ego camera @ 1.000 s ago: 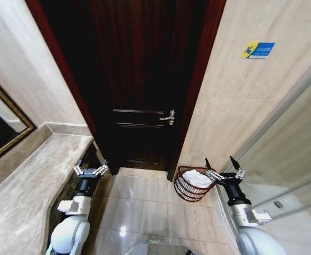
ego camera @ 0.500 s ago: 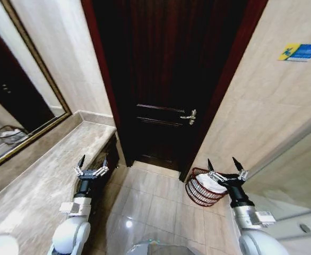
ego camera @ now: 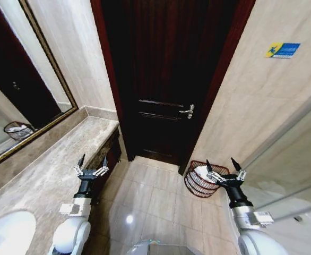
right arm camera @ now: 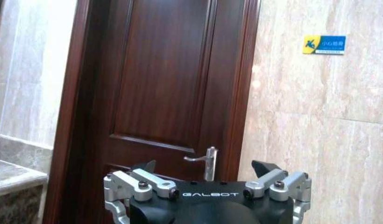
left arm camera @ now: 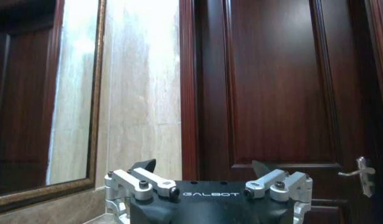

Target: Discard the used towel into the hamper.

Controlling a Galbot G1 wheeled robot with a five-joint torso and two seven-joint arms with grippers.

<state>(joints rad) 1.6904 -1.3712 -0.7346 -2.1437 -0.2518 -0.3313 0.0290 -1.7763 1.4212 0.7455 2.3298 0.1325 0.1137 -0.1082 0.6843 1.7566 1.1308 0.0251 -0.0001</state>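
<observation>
The hamper [ego camera: 197,187], a small round reddish-brown wire basket, stands on the tiled floor by the wall to the right of the door. A white towel [ego camera: 199,172] lies inside it. My right gripper [ego camera: 222,169] is held up just right of the hamper's rim, open and holding nothing. From the right wrist, that same gripper [right arm camera: 207,167] faces the door and wall with its fingers spread. My left gripper [ego camera: 92,162] is raised beside the counter's end, open and holding nothing. The left wrist view has the left gripper [left arm camera: 204,165] pointing at the door.
A dark wooden door [ego camera: 166,74] with a metal handle [ego camera: 187,110] is straight ahead. Along the left runs a marble counter [ego camera: 49,175] with a white basin [ego camera: 7,234], below a framed mirror [ego camera: 17,101]. A glass partition [ego camera: 299,175] stands on the right.
The camera has swung left, so the mirror, counter and basin now fill the left side. Both arms keep the same raised pose, and the hamper and towel lie as before.
</observation>
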